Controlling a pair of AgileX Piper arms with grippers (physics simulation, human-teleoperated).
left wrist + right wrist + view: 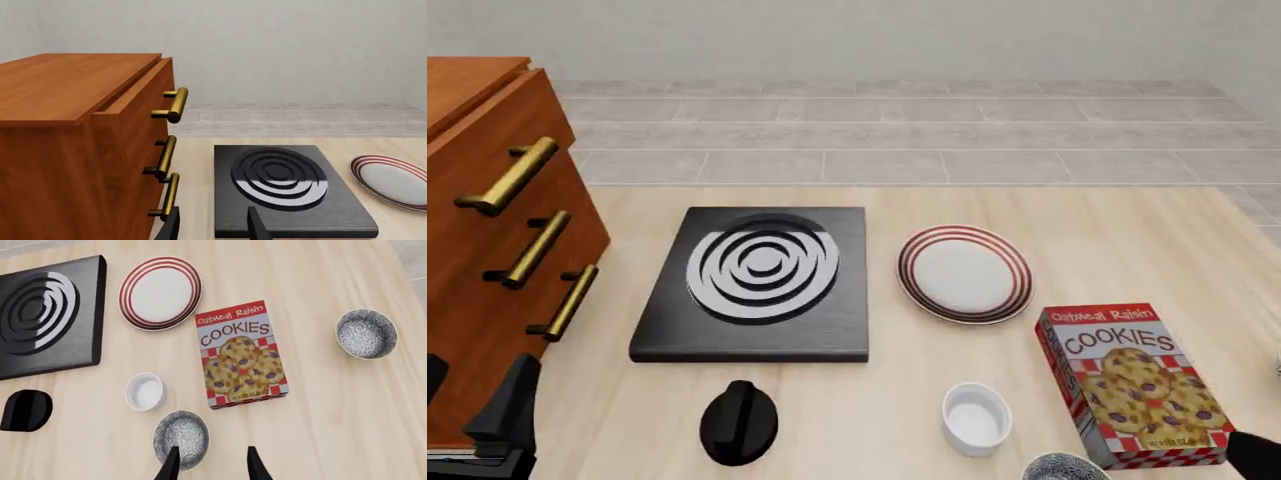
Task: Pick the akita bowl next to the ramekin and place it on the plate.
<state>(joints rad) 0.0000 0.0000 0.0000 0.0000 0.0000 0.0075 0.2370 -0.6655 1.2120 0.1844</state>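
Right claw (210,464): fingers parted, holding nothing, poised above the akita bowl's (181,438) near rim.
Akita bowl: on the worktop (333,405), just beside the ramekin (145,391).
Plate (160,293): far ahead, past the cookie box (241,356).
Left claw (212,231): open, empty, beside the cabinet (73,145).

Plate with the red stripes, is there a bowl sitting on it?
No, the plate is bare; both speckled bowls sit on the table.

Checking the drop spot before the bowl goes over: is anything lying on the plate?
Nothing lies on the plate: its white centre and red-striped rim show bare in the front and right wrist views. The left wrist view cuts off its right edge, and what is under the plate is hidden.
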